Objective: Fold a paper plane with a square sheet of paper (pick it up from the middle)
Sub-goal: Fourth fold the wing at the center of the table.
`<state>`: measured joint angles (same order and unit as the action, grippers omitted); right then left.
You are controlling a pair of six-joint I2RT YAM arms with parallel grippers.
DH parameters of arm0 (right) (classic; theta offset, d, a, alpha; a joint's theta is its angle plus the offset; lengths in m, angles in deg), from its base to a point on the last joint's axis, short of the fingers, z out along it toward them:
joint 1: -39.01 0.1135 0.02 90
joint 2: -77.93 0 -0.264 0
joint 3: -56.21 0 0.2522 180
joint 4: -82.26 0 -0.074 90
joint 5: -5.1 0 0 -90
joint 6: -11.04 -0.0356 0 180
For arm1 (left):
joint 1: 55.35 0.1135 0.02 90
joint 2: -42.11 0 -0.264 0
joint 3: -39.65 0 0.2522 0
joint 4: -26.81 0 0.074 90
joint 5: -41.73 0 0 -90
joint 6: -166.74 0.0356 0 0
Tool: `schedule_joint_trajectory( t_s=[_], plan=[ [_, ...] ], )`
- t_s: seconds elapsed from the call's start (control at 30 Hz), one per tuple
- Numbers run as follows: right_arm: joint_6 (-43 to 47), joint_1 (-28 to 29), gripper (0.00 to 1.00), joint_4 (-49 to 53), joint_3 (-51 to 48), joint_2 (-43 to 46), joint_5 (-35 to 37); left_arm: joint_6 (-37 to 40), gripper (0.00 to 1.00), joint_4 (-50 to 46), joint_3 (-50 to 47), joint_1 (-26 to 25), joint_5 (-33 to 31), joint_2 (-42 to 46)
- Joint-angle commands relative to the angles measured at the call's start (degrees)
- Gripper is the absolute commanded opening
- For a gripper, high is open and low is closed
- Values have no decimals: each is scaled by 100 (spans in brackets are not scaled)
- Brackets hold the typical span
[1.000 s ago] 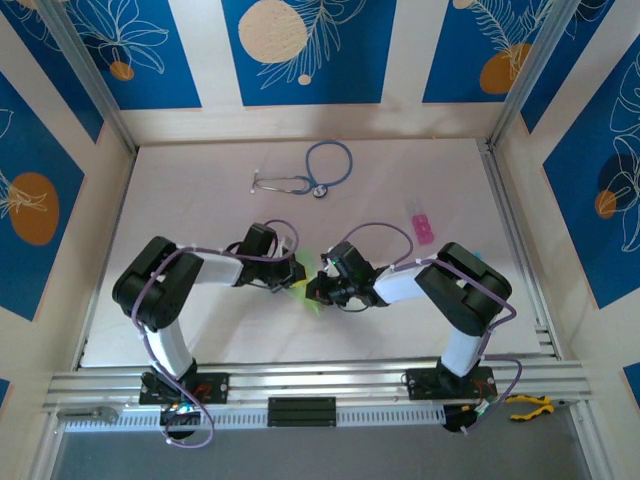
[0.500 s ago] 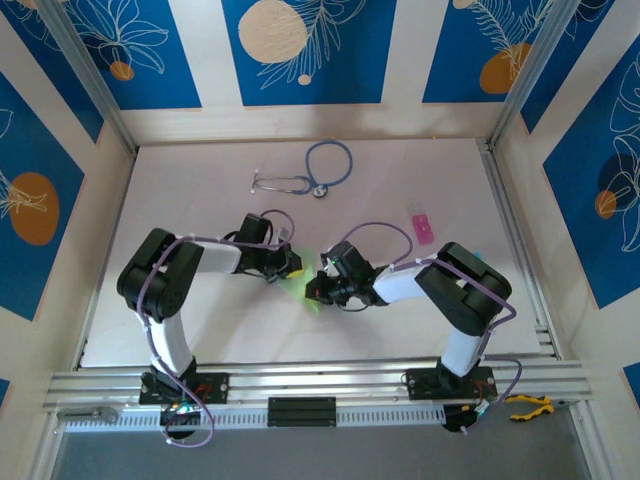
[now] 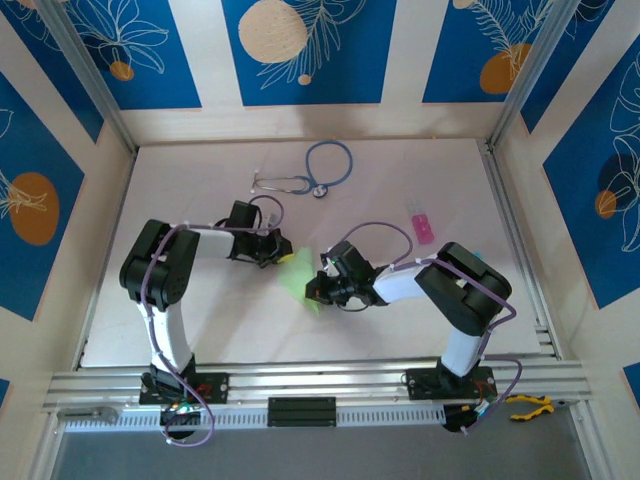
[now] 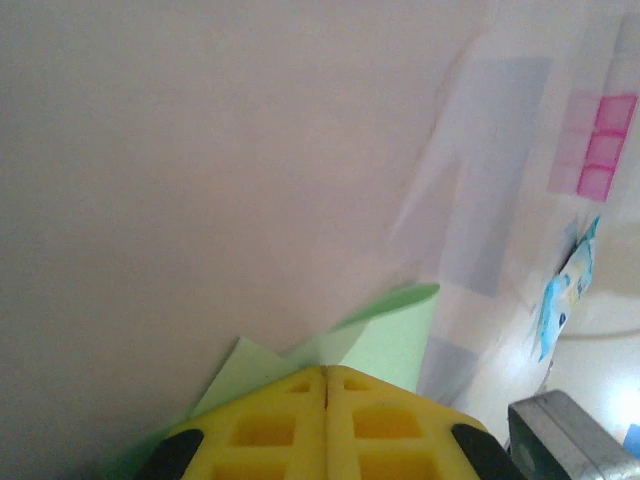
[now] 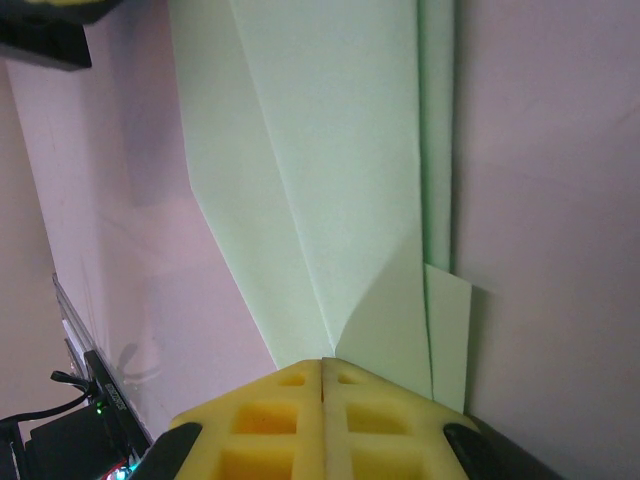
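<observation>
From above, can read no print on the pink block point(image 3: 421, 226) at 3 o'clock, nor on the teal-and-white packet point(image 3: 478, 256) just past it: too small. Find the square sheet of paper point(image 3: 300, 282) lying creased near the middle of the tabletop point(image 3: 200, 310), long axis running 11 to 5 o'clock, left claw point(image 3: 281, 257) at its 11 o'clock end, right claw point(image 3: 314, 290) against its 5 o'clock end. Spot a stethoscope point(image 3: 319, 190) well apart at 12 o'clock.

Through the left wrist, see the left claw point(image 4: 327, 375) fully closed, yellow pads flush, tips over the square sheet of paper point(image 4: 385, 335); cannot tell whether any paper is pinched. Green flaps poking toward 11 and 1 o'clock. Teal-and-white packet point(image 4: 565, 295) at 3 o'clock, lettering blurred; pink block point(image 4: 598, 142) at 2 o'clock.

Through the right wrist, see the right claw point(image 5: 323, 362) closed just as tight, tips where the folds converge; gripping or merely pressing, cannot tell. Square sheet of paper point(image 5: 330, 180) stretching 6 to 12 o'clock, narrowing toward the claw, small flap at 5 o'clock
</observation>
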<state>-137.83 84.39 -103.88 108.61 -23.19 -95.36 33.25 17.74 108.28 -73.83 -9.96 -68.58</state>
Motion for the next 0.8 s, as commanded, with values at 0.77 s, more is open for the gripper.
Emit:
schedule_joint_trajectory(
  t_s=[0.77],
  plan=[
    [583, -72, 2, 1346, 6, -322, -165, 29, 10, -161, -325, 0, -274, 1179]
  ],
)
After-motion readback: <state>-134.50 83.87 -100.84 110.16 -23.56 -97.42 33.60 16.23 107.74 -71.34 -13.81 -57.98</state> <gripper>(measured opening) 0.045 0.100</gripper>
